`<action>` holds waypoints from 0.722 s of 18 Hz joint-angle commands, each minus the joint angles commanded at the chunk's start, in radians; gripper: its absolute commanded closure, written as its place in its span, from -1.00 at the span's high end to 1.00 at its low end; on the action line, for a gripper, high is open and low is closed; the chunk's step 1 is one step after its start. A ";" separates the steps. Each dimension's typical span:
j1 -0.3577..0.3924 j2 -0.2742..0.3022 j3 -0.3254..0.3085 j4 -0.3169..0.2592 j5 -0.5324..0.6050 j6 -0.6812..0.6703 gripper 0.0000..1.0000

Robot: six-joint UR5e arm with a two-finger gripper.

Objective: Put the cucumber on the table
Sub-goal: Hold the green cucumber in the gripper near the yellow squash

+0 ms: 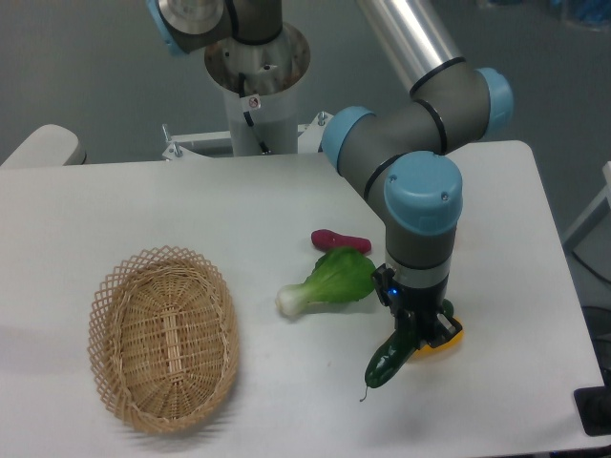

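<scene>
Cucumber (389, 359) clamped at its upper end by end effector (417, 331), tilted, lower tip above white tabletop (286, 401), yellow fruit (447, 339) just behind, leafy vegetable (329, 280) near, wicker basket (164, 336) well apart.

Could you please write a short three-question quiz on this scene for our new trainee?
1. True or false: the cucumber lies inside the wicker basket.
2. Which item lies nearest the leafy vegetable? A) the red item B) the basket
3. Fill in: the gripper is at the cucumber's ____ end.

Key: 1. False; it slants beside the yellow fruit, over the table. 2. A. 3. Upper.
</scene>
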 joint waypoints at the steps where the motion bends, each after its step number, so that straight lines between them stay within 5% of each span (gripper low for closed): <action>1: 0.000 0.000 -0.003 0.000 0.000 0.000 -0.73; 13: -0.017 -0.006 -0.008 -0.002 0.012 -0.072 -0.73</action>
